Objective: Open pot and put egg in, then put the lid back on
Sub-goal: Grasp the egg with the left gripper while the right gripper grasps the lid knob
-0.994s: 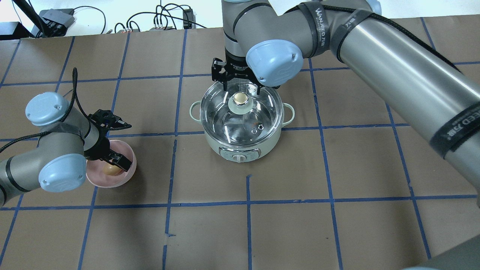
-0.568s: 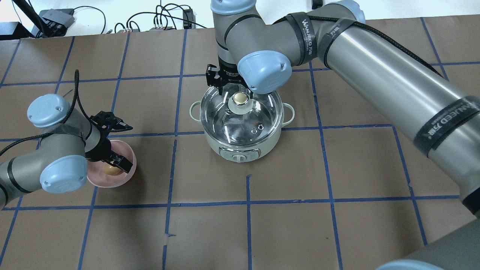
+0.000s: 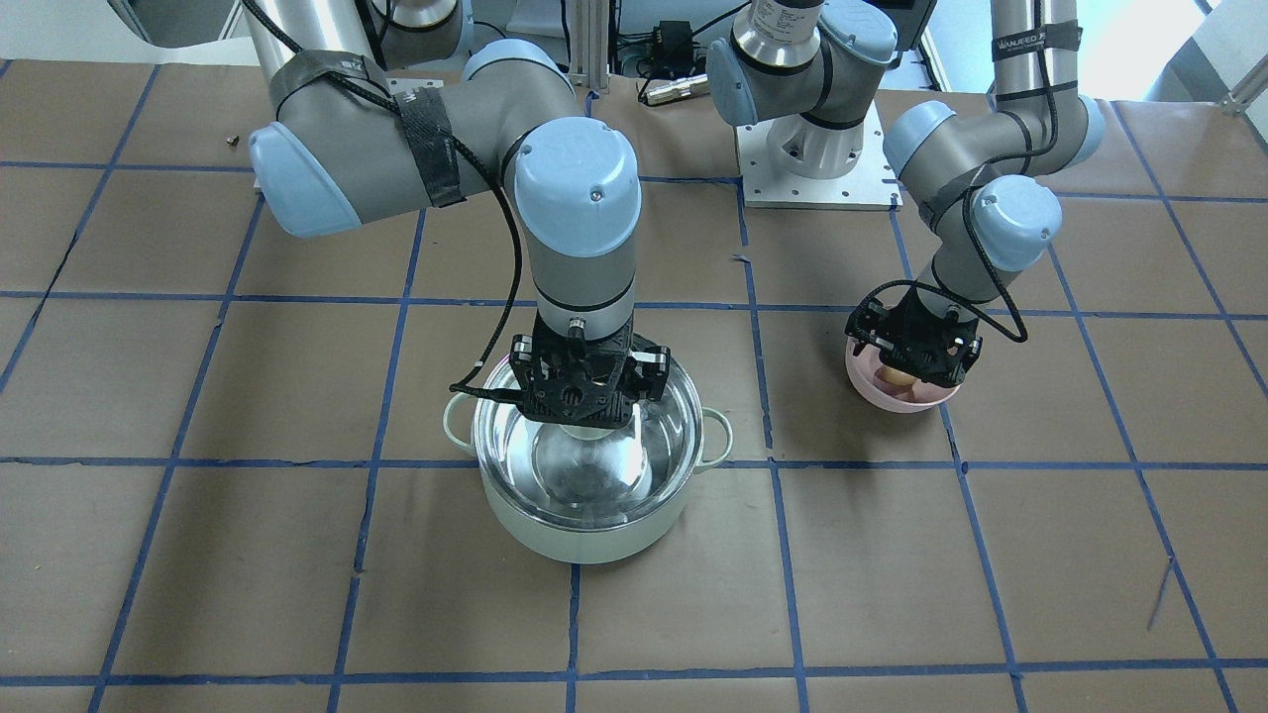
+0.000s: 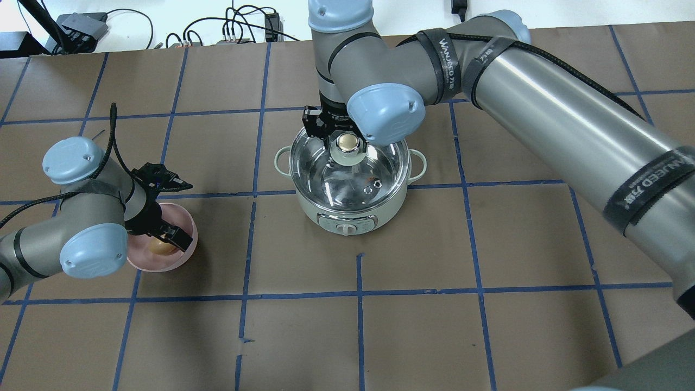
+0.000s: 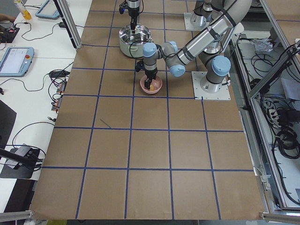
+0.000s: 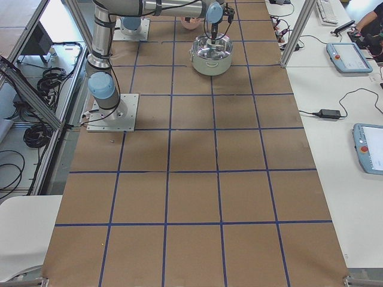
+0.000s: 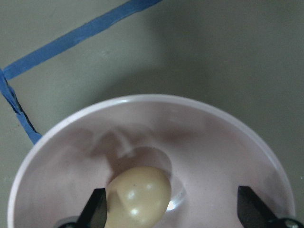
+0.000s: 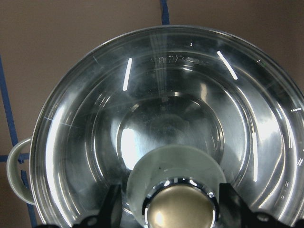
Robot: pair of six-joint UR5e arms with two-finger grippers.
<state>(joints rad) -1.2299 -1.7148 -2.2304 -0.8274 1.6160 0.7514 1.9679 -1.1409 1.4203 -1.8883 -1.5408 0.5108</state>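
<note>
The lid (image 4: 326, 174) sits on the pot (image 4: 347, 214) — the right tool (image 8: 172, 213) has come down to straddle its knob (image 8: 183, 206), jaws open, wrist vertical, so closing comes next. The egg (image 7: 137, 197) lies in the pink bowl (image 7: 213, 137) between the open jaws of the left tool (image 7: 174, 213) — that arm bent low.
</note>
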